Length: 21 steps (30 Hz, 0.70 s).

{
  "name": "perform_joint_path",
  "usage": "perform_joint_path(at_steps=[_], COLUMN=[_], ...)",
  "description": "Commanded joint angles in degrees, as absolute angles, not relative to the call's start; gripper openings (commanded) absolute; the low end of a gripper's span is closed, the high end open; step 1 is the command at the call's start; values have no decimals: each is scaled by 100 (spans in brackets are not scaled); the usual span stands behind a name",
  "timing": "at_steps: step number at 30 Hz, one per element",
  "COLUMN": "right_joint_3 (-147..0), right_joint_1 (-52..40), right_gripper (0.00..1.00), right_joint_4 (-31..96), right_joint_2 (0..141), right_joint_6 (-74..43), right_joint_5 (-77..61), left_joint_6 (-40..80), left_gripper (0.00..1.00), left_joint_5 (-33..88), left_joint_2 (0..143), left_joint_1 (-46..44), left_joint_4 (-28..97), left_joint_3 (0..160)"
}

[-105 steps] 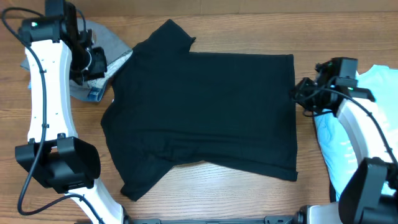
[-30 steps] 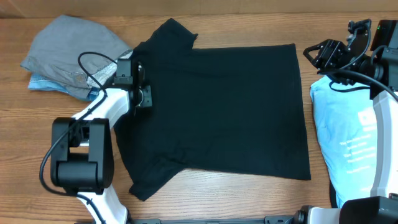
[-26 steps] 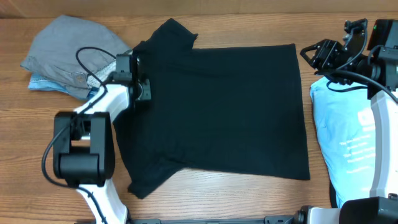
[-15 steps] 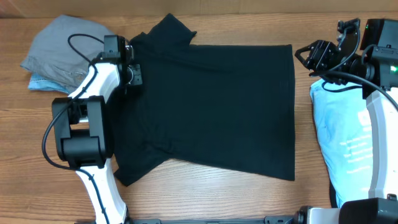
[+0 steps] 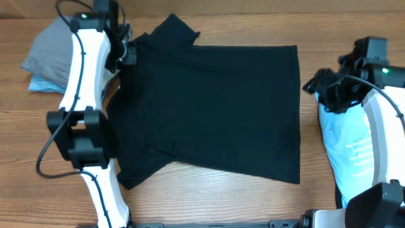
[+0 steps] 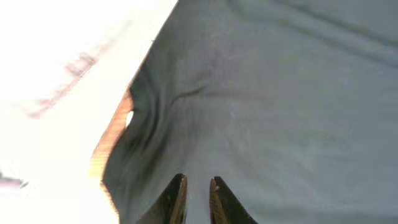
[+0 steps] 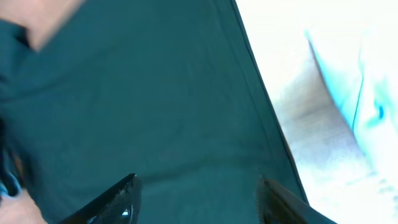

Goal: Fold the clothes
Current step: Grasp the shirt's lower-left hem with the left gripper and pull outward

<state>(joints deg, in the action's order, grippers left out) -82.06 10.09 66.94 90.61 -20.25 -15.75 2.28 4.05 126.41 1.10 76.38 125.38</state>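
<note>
The black T-shirt (image 5: 209, 107) lies spread flat on the wooden table, with one sleeve at the top left and the other at the bottom left. My left gripper (image 5: 126, 52) hangs over its upper left edge. In the left wrist view the left gripper (image 6: 197, 186) stands a narrow gap open above the black cloth (image 6: 280, 93), holding nothing. My right gripper (image 5: 314, 85) is just off the shirt's right edge. The right wrist view shows the right gripper (image 7: 196, 186) partly open over the black cloth (image 7: 143, 93) and empty. A light blue T-shirt (image 5: 357, 152) with white print lies at the right.
A grey garment (image 5: 47, 54) lies bunched at the top left on a pale blue piece (image 5: 39, 83), close behind my left arm. Bare wood (image 5: 209, 196) runs along the front edge. The right arm stands over the light blue T-shirt (image 7: 367, 74).
The black T-shirt was dragged left, then stayed put. My left gripper sank toward the top left and closed, then began to open. My right gripper rose away from the top right corner and opened wider.
</note>
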Motion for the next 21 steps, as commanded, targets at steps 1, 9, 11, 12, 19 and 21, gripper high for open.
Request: perform_joint_path(at_steps=[1,9,11,12,19,21], right_joint_3=[-7931,-7929,-7929,-7929,-7929,-7929], right_joint_1=[1017,1017,1017,1017,1020,1020], right_gripper=[63,63,63,63,64,64], right_joint_4=[6753,6982,7046,7076,7303,7336], right_joint_2=[9078,8993,8941,8921,8757,8748], right_joint_6=[-1745,-1577,-1577,-1577,-1470,-1470], right_joint_5=[-1863,-2202,-2202,-2202,-2220,-2220], left_joint_6=[82,176,224,290,840,996], left_gripper=[20,29,28,29,32,36], left_joint_5=[370,45,89,139,150,150], left_joint_2=[11721,10346,10079,9911,8652,8287], left_joint_1=[67,69,67,67,67,69], left_joint_4=[8283,9633,9682,9682,9682,9657], left_joint_3=[13257,13308,13185,13054,11286,10473])
